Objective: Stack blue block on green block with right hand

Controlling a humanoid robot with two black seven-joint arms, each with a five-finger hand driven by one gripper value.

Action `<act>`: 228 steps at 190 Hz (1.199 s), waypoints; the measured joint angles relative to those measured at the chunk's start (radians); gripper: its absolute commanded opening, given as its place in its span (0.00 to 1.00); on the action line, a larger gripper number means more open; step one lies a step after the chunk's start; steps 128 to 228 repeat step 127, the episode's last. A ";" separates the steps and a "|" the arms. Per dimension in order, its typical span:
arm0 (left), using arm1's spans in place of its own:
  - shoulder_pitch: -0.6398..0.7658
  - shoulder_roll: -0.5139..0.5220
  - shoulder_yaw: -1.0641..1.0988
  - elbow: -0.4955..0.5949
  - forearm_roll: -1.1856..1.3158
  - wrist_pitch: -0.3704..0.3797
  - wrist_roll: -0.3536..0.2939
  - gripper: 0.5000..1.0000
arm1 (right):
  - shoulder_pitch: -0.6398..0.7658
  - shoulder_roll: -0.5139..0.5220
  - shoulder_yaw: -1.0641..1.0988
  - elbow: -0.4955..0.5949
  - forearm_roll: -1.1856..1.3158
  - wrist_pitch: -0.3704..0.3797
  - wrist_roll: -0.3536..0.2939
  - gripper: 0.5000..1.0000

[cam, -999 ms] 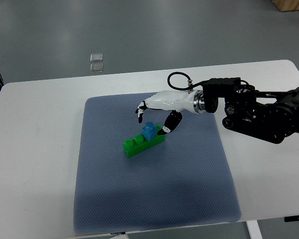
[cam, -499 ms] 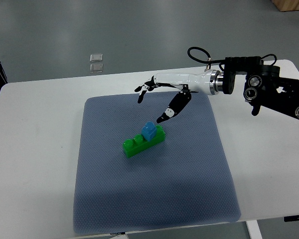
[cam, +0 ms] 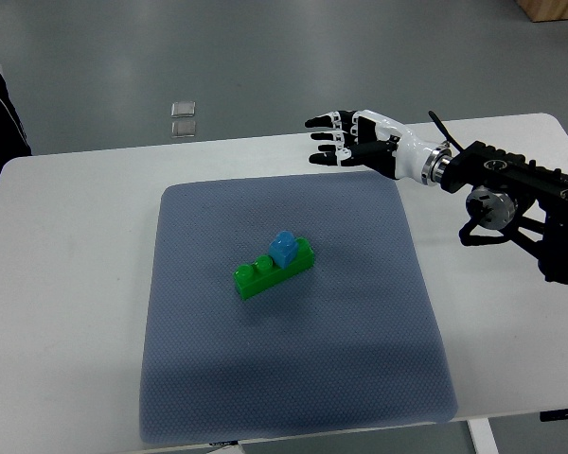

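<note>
One arm shows in the top view, coming in from the right edge: its black jointed forearm lies over the far right part of the white table [cam: 76,284], and a silver wrist ring joins it to the right hand [cam: 355,142]. That hand hangs over the far edge of the grey-blue mat [cam: 293,378], near the mat's far right corner, well apart from the blocks. It is turned so that the palm side faces the camera, with the fingers [cam: 324,142] stretched out toward the picture's left, lying roughly side by side and slightly spread; they hold nothing. The white shell of the hand carries black joints and black fingertips. Near the middle of the mat lies the green block [cam: 261,275], a long brick set at a slant, its left end nearer the camera and its right end farther off, with round studs showing on the left half. On its right half sits the blue block [cam: 284,248], a small cube with one stud on top, touching the green one and resting squarely on it. Two small clear squares [cam: 183,118] lie on the grey floor beyond the table.
</note>
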 measured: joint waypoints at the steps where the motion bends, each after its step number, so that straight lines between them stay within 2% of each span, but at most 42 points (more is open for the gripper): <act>1: 0.000 0.000 0.000 0.000 0.000 0.000 0.000 1.00 | -0.001 0.001 0.000 -0.002 0.009 0.000 -0.001 0.84; 24: 0.000 0.000 0.000 0.000 0.000 0.000 0.000 1.00 | -0.020 0.015 0.000 -0.029 0.213 0.000 -0.025 0.85; 44: 0.000 0.000 0.000 0.000 0.000 0.000 0.000 1.00 | -0.026 0.017 -0.001 -0.033 0.294 0.003 -0.025 0.85; 228: 0.000 0.000 0.000 0.000 0.000 0.000 0.000 1.00 | -0.048 0.025 0.000 -0.037 0.322 0.002 -0.019 0.85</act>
